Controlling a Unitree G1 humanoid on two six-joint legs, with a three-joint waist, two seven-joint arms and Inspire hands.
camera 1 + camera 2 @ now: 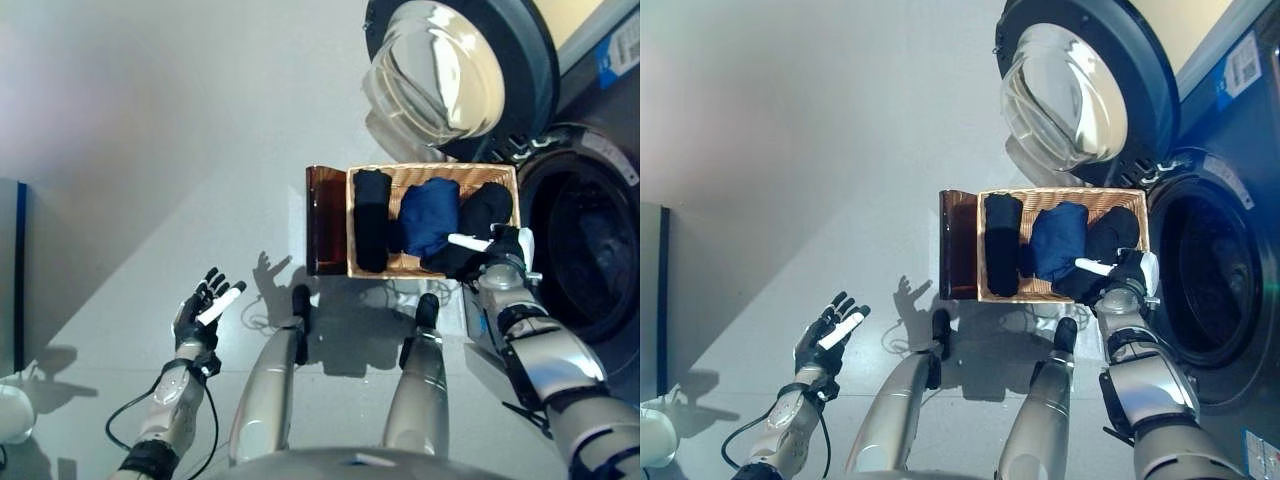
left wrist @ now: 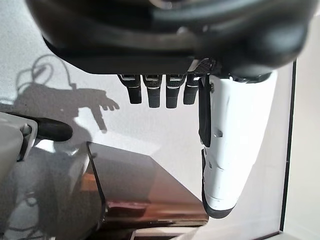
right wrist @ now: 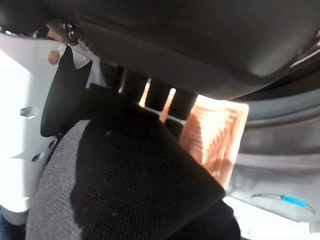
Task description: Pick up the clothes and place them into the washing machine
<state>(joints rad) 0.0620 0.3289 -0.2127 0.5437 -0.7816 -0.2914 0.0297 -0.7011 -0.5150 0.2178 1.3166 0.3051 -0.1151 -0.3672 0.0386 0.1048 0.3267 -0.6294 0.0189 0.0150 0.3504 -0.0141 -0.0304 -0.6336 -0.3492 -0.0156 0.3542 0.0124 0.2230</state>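
Both head views showed the right hand (image 3: 65,95) clenched on the rolled black knit garment (image 3: 125,185) in the woven wicker basket (image 1: 500,178), while the left hand (image 1: 200,312) hung released at lower left.

Silver-grey arms, dark left hand (image 1: 197,318), right hand (image 1: 505,247), white thumb covers

Pale grey glossy floor (image 1: 150,150), soft light from upper left, dark-edged panel (image 1: 12,270) at the left edge

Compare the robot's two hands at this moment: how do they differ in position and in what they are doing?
The left hand hangs over bare floor, fingers spread, holding nothing; the right hand reaches into the wicker basket, fingers and thumb closing on a black garment. The left is far from the washing machine; the right is beside it. Both have white-covered thumbs.
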